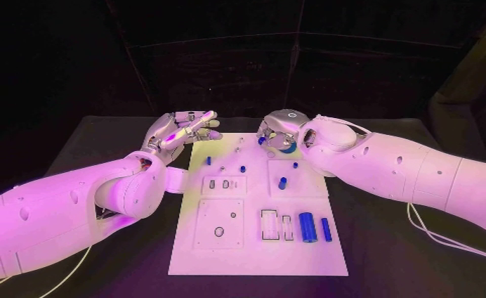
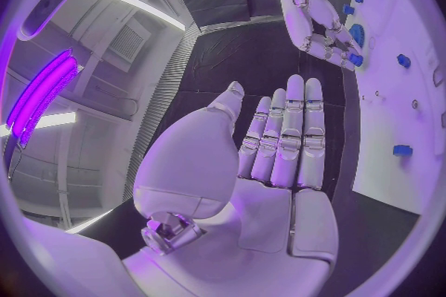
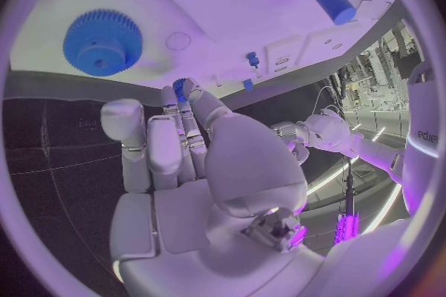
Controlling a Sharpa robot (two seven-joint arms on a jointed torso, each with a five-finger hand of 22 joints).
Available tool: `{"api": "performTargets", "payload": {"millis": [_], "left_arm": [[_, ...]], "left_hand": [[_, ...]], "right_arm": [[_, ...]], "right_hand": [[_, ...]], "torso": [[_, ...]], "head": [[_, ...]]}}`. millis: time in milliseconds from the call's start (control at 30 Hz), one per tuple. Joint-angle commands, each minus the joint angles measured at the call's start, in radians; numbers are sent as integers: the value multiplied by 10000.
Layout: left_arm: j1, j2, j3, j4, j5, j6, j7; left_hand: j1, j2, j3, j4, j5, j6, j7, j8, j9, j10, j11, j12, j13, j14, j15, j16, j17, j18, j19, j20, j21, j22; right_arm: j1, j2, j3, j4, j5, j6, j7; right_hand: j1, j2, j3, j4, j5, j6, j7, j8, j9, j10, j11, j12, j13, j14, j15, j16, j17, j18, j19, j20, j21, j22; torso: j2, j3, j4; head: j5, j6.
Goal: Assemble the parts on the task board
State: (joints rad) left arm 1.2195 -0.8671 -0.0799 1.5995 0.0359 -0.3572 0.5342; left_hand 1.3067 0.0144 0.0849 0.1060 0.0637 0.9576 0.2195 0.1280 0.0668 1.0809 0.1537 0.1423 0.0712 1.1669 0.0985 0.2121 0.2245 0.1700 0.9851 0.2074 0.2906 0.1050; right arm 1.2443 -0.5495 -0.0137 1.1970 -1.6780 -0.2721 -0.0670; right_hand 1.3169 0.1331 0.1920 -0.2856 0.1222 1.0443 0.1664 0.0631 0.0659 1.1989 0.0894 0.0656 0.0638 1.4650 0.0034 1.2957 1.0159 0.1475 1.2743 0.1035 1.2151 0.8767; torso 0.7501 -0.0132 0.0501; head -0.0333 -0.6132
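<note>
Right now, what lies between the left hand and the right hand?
In the head view, the far edge of the white board lies between the left hand and the right hand.

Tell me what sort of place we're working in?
Likely a robotics lab or demo cell: a black table with dark drapes behind, a white task board carrying blue parts, and ceiling strip lights.

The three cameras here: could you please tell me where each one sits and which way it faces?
Head view: on the head, looking down at the white board; both arms show.
Left wrist view: behind the left hand, palm open, beside the board.
Right wrist view: behind the right hand, facing the blue gear.
All three share the board.
</note>
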Motion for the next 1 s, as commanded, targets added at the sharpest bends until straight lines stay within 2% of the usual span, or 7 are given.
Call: {"api": "performTargets", "payload": {"millis": [33,100,267,333,600,667,1000], "left_arm": [[15,9,7,21,-63,176,28],[15,6,7,33,-63,181,26],[15,18,7,30,-63,188,19],[15,18,7,30,-63,188,16],[15,63,7,-29,-63,199,10],[15,75,7,-47,-63,203,8],[15,94,8,-88,-63,215,7]], "left_hand": [[-35,101,-5,-39,-37,-24,25,-21,-11,-38,54,-61,-13,-13,53,-37,8,131,14,72,-69,-10],[-35,101,-5,-39,-37,-24,25,-21,-11,-38,54,-61,-13,-13,53,-37,8,131,14,72,-69,-10],[-35,101,-5,-39,-37,-24,25,-21,-11,-38,54,-61,-13,-13,53,-37,8,131,14,72,-69,-10],[-35,101,-5,-39,-37,-24,25,-21,-11,-38,54,-61,-13,-13,53,-37,8,131,14,72,-69,-10],[-43,116,0,-41,-37,-20,22,-18,-8,-36,53,-60,-12,-10,53,-45,19,132,17,74,-75,-15],[-43,116,0,-41,-37,-20,22,-18,-8,-36,53,-60,-12,-10,53,-45,19,132,17,74,-75,-15],[-43,116,0,-41,-37,-20,22,-18,-8,-36,53,-60,-12,-10,53,-45,19,132,17,74,-75,-15]], "right_arm": [[60,145,5,-149,108,-500,-270],[93,267,5,-262,111,-510,-258],[158,547,5,-491,114,-494,-285],[173,643,4,-544,114,-491,-291],[193,896,4,-596,115,-638,-250],[194,935,4,-604,120,-600,-217],[196,1169,3,-767,145,-385,-165]], "right_hand": [[-143,-85,231,9,-5,59,19,18,2,-43,27,-29,4,199,4,85,-14,-186,-73,26,70,22],[-172,-116,316,13,3,57,22,18,3,-47,30,-27,4,196,7,94,-17,-186,-77,29,81,28],[-172,-116,316,13,3,57,22,18,3,-47,30,-27,4,196,7,94,-17,-186,-77,29,81,28],[-329,-271,706,48,10,71,23,25,7,-29,32,-20,9,185,11,130,-42,-186,-101,39,121,47],[-329,-271,706,48,10,71,23,25,7,-29,32,-20,9,185,11,130,-42,-186,-101,39,121,47],[-392,-337,858,64,13,73,22,25,7,-20,30,-19,10,180,11,142,-53,-185,-109,40,135,51],[-439,-386,926,79,-1,77,23,25,8,-13,31,-19,11,179,12,152,-54,-186,-110,41,145,60]], "torso": [[41,3,8],[60,1,6],[158,-31,50],[186,-39,58],[278,-69,100],[278,-71,104],[297,-71,98]], "head": [[29,-1],[47,0],[29,26],[17,35],[7,56],[9,54],[83,39]]}}
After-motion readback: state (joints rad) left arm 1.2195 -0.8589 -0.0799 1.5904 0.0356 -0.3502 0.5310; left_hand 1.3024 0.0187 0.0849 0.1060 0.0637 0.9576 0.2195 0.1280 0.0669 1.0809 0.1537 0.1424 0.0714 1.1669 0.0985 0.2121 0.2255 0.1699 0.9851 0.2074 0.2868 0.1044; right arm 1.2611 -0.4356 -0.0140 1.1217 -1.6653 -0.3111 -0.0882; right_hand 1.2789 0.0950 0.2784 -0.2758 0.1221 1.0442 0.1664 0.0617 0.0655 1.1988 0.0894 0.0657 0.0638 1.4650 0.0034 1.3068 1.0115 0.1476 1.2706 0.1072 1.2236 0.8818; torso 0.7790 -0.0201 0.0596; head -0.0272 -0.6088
